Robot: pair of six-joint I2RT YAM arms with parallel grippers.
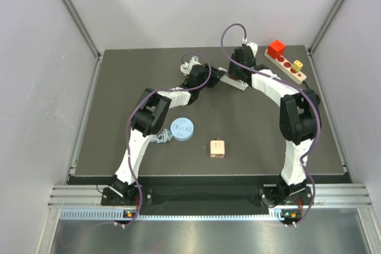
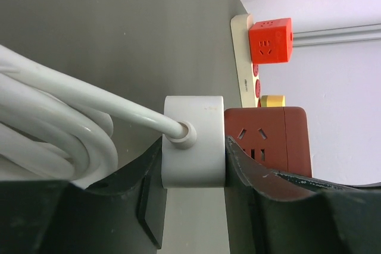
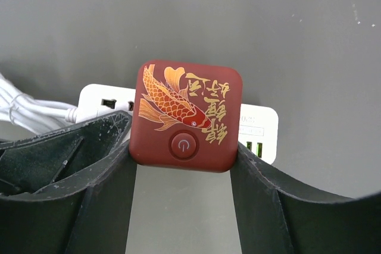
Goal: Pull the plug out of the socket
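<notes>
At the upper centre of the overhead view, your left gripper [image 2: 194, 162] is clamped on both flanks of the white power strip's corded end, with the dark red cube plug with a gold koi print [image 3: 187, 111] seated in the strip to its right. Your right gripper [image 3: 184, 147] pinches that cube's sides. Both grasps look set, so next brace the strip and draw the plug straight out.
</notes>
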